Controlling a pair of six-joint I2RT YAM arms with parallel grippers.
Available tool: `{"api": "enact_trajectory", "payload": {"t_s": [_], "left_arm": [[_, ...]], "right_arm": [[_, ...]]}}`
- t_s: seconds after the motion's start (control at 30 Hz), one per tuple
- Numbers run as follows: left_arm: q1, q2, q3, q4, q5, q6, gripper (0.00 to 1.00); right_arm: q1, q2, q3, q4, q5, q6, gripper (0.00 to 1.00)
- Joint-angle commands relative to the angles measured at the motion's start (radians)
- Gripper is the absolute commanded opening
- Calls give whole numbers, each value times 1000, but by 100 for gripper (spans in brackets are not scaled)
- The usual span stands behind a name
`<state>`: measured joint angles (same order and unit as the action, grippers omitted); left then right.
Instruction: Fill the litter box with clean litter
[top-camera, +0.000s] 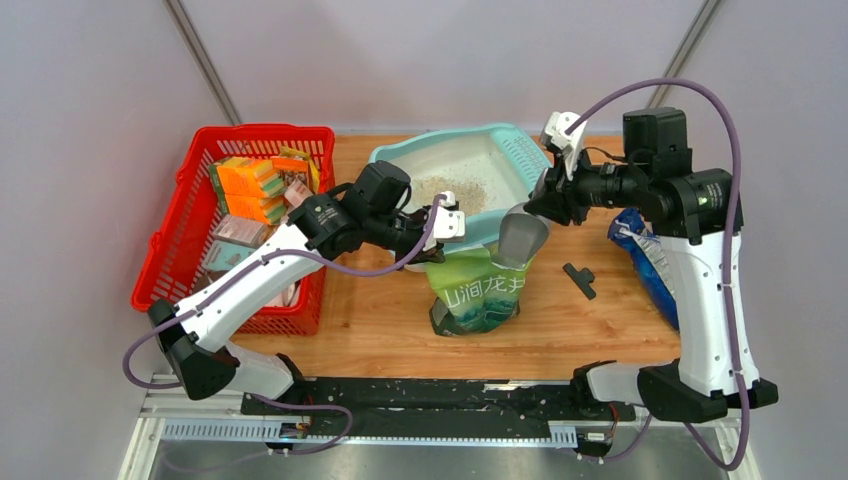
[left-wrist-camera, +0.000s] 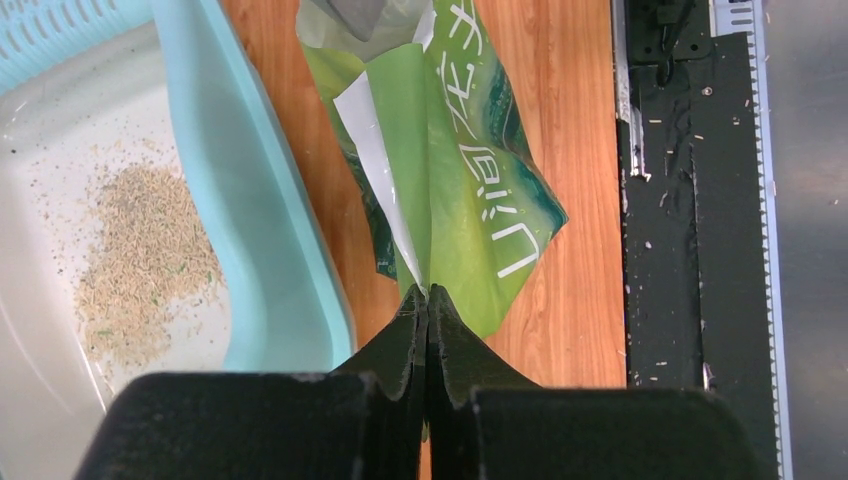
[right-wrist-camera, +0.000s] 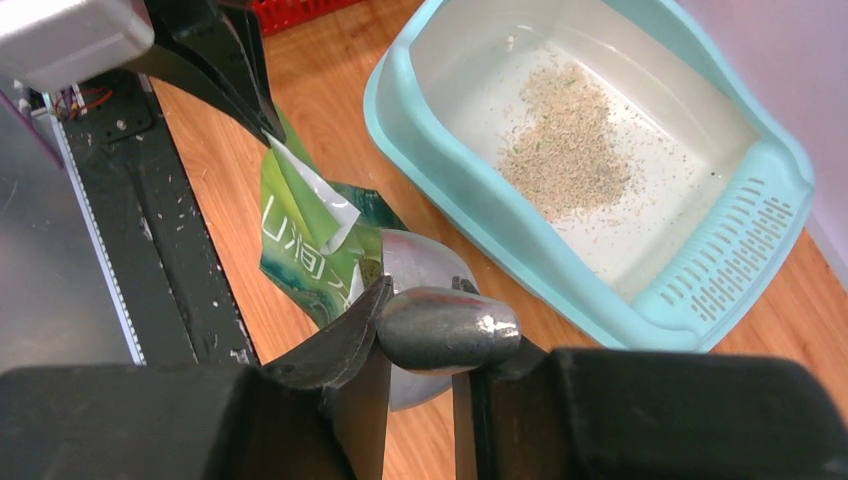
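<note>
The light-teal litter box (top-camera: 392, 152) stands at the back middle of the table and holds a small pile of beige clean litter (top-camera: 447, 191), also seen in the left wrist view (left-wrist-camera: 140, 260) and the right wrist view (right-wrist-camera: 568, 150). A green printed bag (top-camera: 478, 290) stands open in front of it. My left gripper (left-wrist-camera: 428, 295) is shut on the bag's top edge (left-wrist-camera: 450, 150). My right gripper (right-wrist-camera: 425, 310) is shut on the handle of a grey metal scoop (right-wrist-camera: 445, 328), whose bowl (top-camera: 522, 236) points down at the bag's mouth.
A red mesh basket (top-camera: 170, 236) with boxes stands at the left. A blue packet (top-camera: 648, 262) lies at the right by the right arm. A small black clip (top-camera: 579, 279) lies on the wood. A black rail (top-camera: 430, 395) runs along the near edge.
</note>
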<state>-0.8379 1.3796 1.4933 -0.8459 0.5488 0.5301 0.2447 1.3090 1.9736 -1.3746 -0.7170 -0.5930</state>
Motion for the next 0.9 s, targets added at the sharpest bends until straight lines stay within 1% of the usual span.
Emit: {"api": "enact_trajectory", "payload": {"t_s": [0.0, 0.13, 0.17, 0.23, 0.37, 0.43, 0.47, 0.53, 0.57, 0.6, 0.63, 0.67, 0.73, 0.77, 0.87], "left_arm": [[0, -25, 19, -2, 31, 1, 0], [0, -36, 25, -5, 30, -1, 0], [0, -37, 30, -4, 30, -2, 0], [0, -39, 31, 1, 33, -5, 0], [0, -37, 53, 10, 37, -22, 0], [0, -37, 64, 14, 39, -35, 0], [0, -39, 65, 21, 40, -45, 0], [0, -43, 65, 25, 42, -54, 0], [0, -45, 64, 30, 40, -65, 0], [0, -47, 61, 33, 42, -71, 0], [0, -51, 53, 36, 39, -76, 0], [0, -54, 50, 41, 40, -82, 0], [-1, -57, 39, 47, 42, -90, 0], [0, -57, 38, 53, 42, -97, 0], [0, -51, 36, 70, 45, -123, 0]], "right_arm": [[16, -28, -56, -7, -12, -89, 0], [34, -28, -102, -34, -10, -157, 0], [57, -31, -114, -27, -3, -178, 0], [79, -37, -157, -12, 13, -183, 0], [133, 2, -165, -18, 5, -159, 0], [134, 1, -200, 29, 27, -47, 0], [136, -7, -226, 110, 62, 19, 0], [140, -56, -280, 211, 120, 229, 0], [148, -80, -361, 327, 172, 311, 0], [157, -137, -399, 376, 295, 382, 0], [180, -160, -438, 406, 345, 492, 0], [198, -184, -494, 448, 466, 536, 0], [247, -236, -551, 465, 536, 622, 0], [267, -246, -590, 463, 606, 631, 0], [300, -254, -636, 474, 692, 640, 0]]}}
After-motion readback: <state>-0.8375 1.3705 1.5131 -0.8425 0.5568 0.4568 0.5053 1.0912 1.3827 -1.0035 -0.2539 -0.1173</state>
